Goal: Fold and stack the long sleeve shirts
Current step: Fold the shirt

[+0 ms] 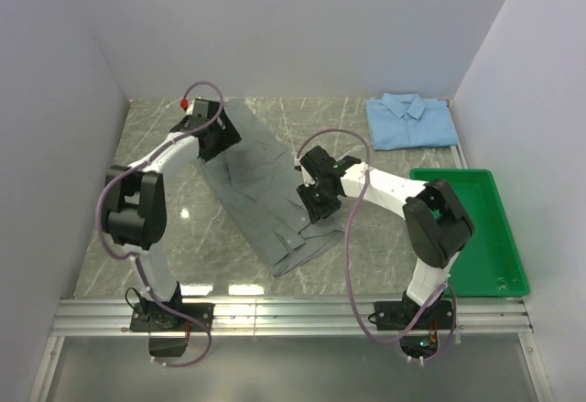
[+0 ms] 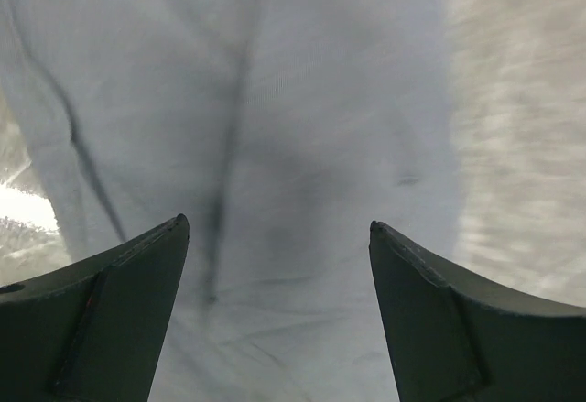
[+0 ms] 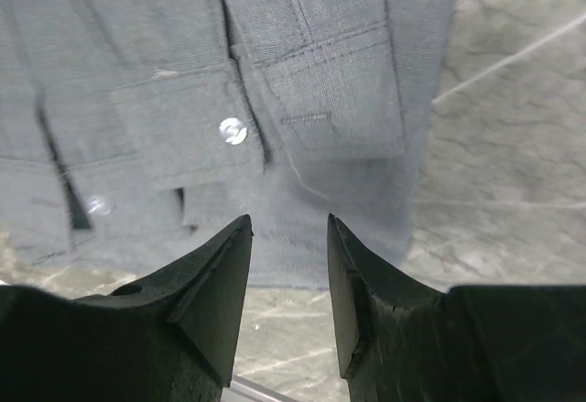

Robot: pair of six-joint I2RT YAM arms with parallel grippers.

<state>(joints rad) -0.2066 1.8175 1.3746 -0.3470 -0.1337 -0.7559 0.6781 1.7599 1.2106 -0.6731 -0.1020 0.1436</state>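
Observation:
The grey shirt lies as a long folded strip slanting across the middle of the table. My left gripper is open and empty over its far end; the left wrist view shows blurred grey cloth between wide-apart fingers. My right gripper is open and empty above the strip's right edge near its near end; the right wrist view shows buttoned cuffs and the cloth's edge just ahead of the fingertips. The light blue shirt lies folded at the far right, collar up.
A green plastic tray stands at the right edge of the table. White walls close the left, back and right. A metal rail runs along the near edge by the arm bases.

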